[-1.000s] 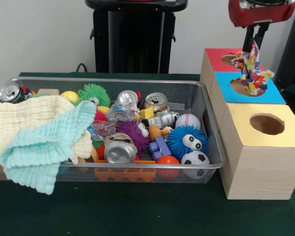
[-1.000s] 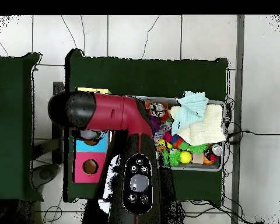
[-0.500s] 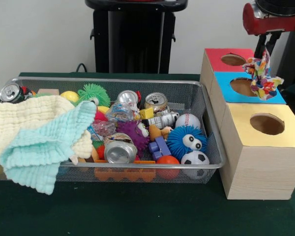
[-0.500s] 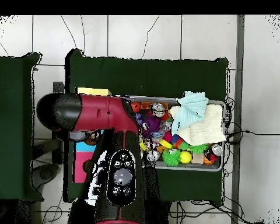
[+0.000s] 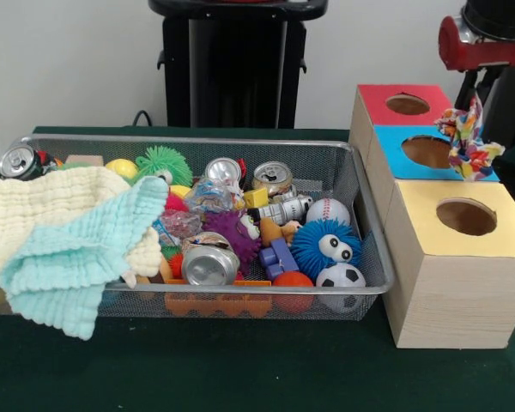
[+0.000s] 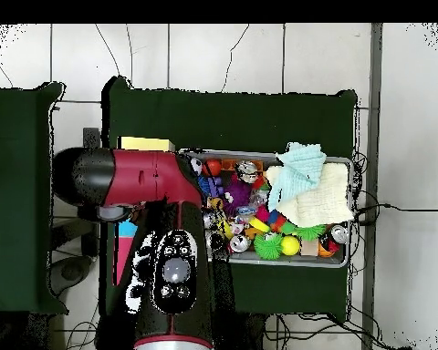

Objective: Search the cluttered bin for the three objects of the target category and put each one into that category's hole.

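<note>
In the front view my gripper [image 5: 475, 91] hangs at the top right, shut on a multicoloured patterned cloth [image 5: 469, 142]. The cloth dangles above the right part of the blue box top [image 5: 395, 160], to the right of its hole [image 5: 427, 151]. The red-topped box [image 5: 375, 97] stands behind it and the yellow-topped box [image 5: 429, 202] in front, each with a round hole. The wire bin [image 5: 197, 142] holds a cream cloth [image 5: 43, 210] and a mint cloth [image 5: 77, 253] at its left end. In the overhead view the red arm [image 6: 136, 178] hides the gripper and most of the boxes.
The bin [image 6: 343, 260] also holds drink cans [image 5: 209, 263], spiky rubber balls [image 5: 324, 245], a baseball [image 5: 328, 211], a small football [image 5: 340, 276] and plastic toys. The yellow box [image 6: 146, 143] peeks out past the arm. A black stand [image 5: 232, 64] rises behind the bin.
The gripper has carried the patterned cloth rightwards in the front view, from over the blue hole towards the boxes' right edge. Overhead, the arm has swung further left. The bin's contents are unchanged.
</note>
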You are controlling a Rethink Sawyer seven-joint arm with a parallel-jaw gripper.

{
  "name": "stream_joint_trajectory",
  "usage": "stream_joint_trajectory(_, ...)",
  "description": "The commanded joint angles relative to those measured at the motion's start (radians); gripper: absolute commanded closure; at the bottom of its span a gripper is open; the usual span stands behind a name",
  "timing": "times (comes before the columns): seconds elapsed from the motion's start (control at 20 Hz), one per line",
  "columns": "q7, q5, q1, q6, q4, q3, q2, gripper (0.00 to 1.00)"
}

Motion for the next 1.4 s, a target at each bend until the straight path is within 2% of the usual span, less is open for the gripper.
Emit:
stream_joint_trajectory(0.05, 0.29, 0.004, 0.007, -0.085, -0.019, -0.005, 0.07, 1.0)
stream_joint_trajectory(0.45, 0.296, 0.013, 0.004, -0.099, -0.033, -0.006, 0.086, 1.0)
stream_joint_trajectory(0.7, 0.315, 0.017, 0.011, -0.085, -0.082, -0.008, 0.114, 1.0)
stream_joint_trajectory(1.05, 0.386, 0.024, 0.046, -0.098, -0.128, -0.029, 0.148, 1.0)
stream_joint_trajectory(1.35, 0.389, 0.005, 0.05, -0.033, -0.219, -0.042, 0.179, 1.0)
stream_joint_trajectory(1.4, 0.388, 0.001, 0.046, -0.021, -0.256, -0.043, 0.197, 1.0)
